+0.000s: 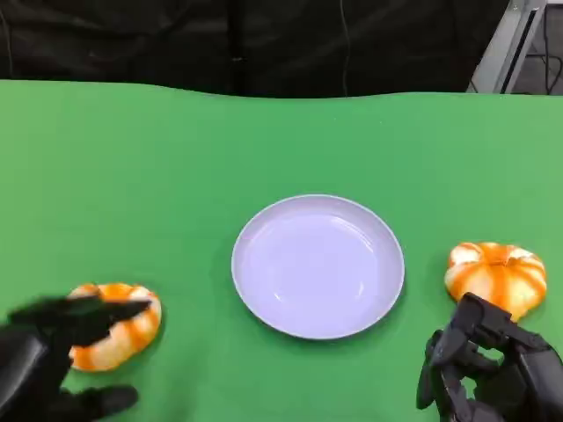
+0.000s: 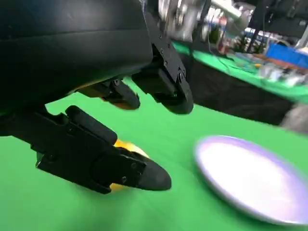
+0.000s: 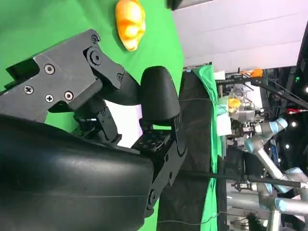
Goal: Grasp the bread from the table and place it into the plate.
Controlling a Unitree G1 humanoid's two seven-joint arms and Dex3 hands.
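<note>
left hand (image 1: pixel 53 352): lower left of head view, fingers spread wide around the bread on that side, upper fingers lying over its top edge, thumb low and apart beneath; nothing clamped yet, contact with the bread can't be told
left hand, wrist view (image 2: pixel 120 134): fingers (image 2: pixel 163 84) arch above, thumb juts out below, clear gap between them, orange of the bread showing in that gap behind the thumb
right hand (image 1: pixel 493 369): lower right of head view, fingers curled inward, holding nothing, hovering just below the second bread, not touching it as far as visible
right hand, wrist view (image 3: pixel 134 120): black shell fills lower left, fingers bent in close together
bread, left (image 1: pixel 114 323): orange and white striped bun, on the surface at lower left, well apart from the plate, partly covered by left hand fingers
bread, right (image 1: pixel 497 277): same striped bun, right edge of head view, beside the plate but not touching; the left bread is the one seen at top of right wrist view (image 3: pixel 130 21)
plate (image 1: pixel 318 265): pale lilac, round, centre of head view, nothing in it; blurred at lower right of left wrist view (image 2: pixel 255 178)
surface (image 1: pixel 176 176): green cloth, dark backdrop behind at top of frame
</note>
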